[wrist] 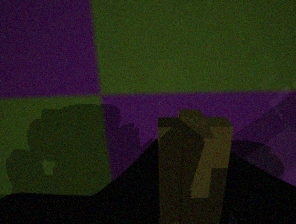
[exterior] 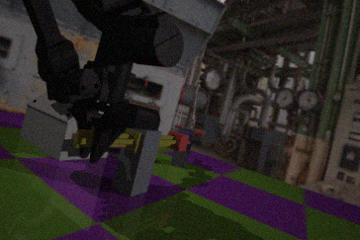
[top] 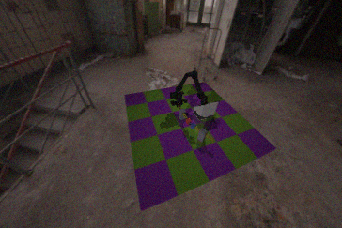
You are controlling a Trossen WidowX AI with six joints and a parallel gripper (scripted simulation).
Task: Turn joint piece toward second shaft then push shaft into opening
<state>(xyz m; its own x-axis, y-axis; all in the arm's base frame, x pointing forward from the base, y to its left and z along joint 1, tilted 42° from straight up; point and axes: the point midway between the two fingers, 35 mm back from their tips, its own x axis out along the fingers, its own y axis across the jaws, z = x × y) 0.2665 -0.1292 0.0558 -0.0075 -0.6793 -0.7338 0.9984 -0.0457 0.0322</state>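
Black gripper [top: 178, 105] [exterior: 91, 155] [wrist: 181, 146], mine, clenched on a shaft for the push.
Beside the grey block [top: 182, 111] [exterior: 146, 162] I grip the yellow shaft [top: 185, 115] [exterior: 125, 141] [wrist: 172, 170]; across it sits the red joint piece [top: 188, 121] [exterior: 182, 141]. Next, I judge: slide straight until it stops, then release.

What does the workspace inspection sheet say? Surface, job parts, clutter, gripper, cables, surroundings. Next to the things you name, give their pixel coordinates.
Surface: green and purple checkered mat [top: 155, 182] [exterior: 262, 201] [wrist: 200, 45], shadows across it.
Job's things: yellow shaft [exterior: 126, 141] [wrist: 175, 175] passes by or through gray block [exterior: 148, 167], which hides part of it; red piece [top: 188, 121] [exterior: 182, 142] beyond the block. Seating: cannot tell.
Clutter: pale box [exterior: 45, 129], purpose unclear.
Gripper [top: 178, 106] [exterior: 90, 152] [wrist: 181, 146]: shut on the yellow shaft.
Cables: nothing seen.
Surroundings: stairs [top: 52, 116] with railing [top: 35, 57]; wall gauges [exterior: 308, 99]; dim light.
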